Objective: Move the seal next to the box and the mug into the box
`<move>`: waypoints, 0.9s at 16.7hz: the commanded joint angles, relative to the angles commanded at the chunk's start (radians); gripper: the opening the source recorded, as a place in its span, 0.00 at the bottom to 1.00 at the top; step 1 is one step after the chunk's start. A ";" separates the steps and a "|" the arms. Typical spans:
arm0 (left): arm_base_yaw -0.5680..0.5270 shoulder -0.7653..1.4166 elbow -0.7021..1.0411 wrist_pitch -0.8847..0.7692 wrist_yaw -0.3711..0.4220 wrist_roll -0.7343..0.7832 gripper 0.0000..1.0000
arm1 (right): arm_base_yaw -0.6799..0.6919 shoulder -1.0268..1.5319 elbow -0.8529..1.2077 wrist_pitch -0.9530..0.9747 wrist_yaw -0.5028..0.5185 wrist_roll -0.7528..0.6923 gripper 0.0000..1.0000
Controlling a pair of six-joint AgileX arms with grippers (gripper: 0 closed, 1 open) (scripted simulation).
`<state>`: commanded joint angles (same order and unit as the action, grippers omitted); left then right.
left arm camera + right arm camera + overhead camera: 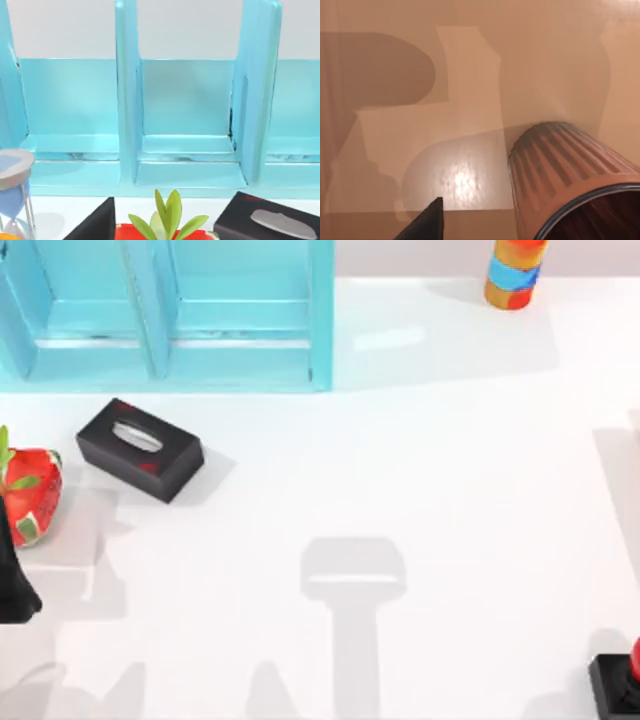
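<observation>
Gripper states first: you cannot tell either one. Your left gripper shows as one dark finger tip (pixel 97 222) in the left wrist view, and the left arm (pixel 12 580) is a black shape cut by the top view's left edge. Your right gripper gives you only one dark finger tip (pixel 427 222) in the right wrist view, just beside the mug (pixel 570 180).

That mug, ribbed and brown with a dark inside, lies tilted and is cut off by the frame. You cannot tell from this view whether anything grips it.

One seal (pixel 620 680) sits at the top view's lower right corner, cropped; you see its black base and a sliver of red knob.

One turquoise box (pixel 165 315) with upright dividers stands at the upper left; the left wrist view shows its compartments. Near it lie one black tissue box (pixel 140 448) and one red pot with green leaves (pixel 28 495). One striped cylinder (pixel 513 272) stands at the far edge. An hourglass (pixel 14 195) appears, cropped, in the left wrist view.
</observation>
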<state>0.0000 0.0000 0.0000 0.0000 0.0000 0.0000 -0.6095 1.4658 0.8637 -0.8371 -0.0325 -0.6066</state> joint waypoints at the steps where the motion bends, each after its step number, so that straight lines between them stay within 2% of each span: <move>1: 0.000 0.000 0.000 0.000 0.000 0.000 1.00 | 0.000 0.000 0.000 0.000 0.000 0.000 1.00; 6: 0.000 0.000 0.000 0.000 0.000 0.000 1.00 | 0.002 -0.008 0.031 -0.032 0.000 -0.001 1.00; 15: 0.000 0.000 0.000 0.000 0.000 0.000 1.00 | -0.011 -0.106 0.277 -0.298 0.026 0.014 1.00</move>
<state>0.0000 0.0000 0.0000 0.0000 0.0000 0.0000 -0.6203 1.3600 1.1407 -1.1356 -0.0063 -0.5928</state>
